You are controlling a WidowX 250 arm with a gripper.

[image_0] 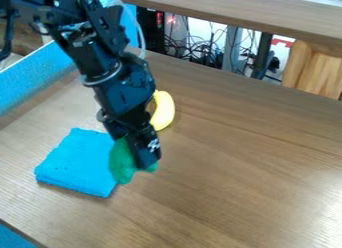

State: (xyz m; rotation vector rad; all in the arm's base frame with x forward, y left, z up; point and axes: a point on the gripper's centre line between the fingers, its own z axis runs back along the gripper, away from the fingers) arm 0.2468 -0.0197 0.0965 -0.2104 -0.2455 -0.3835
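**Green thing at the claw, blue cloth just to its left**

I have the soft green thing (121, 163) at the tip of my claw (146, 165). The claw looks closed on it: green bulges out on both sides, mostly to the left, with a small bit at the near right. Its longer visible side runs roughly far to near; I can't tell whether its underside touches the surface (234, 177).

The folded blue cloth (77, 162) lies flat to the left of the claw, and from here the green thing overlaps its right edge. The yellow banana (165, 110) lies on the far side of the claw, curved, partly behind my arm (117, 87), which slants in from the far left.

Further out, a blue panel (32, 87) borders the left side, and tangled cables (206, 54) sit beyond the far edge.
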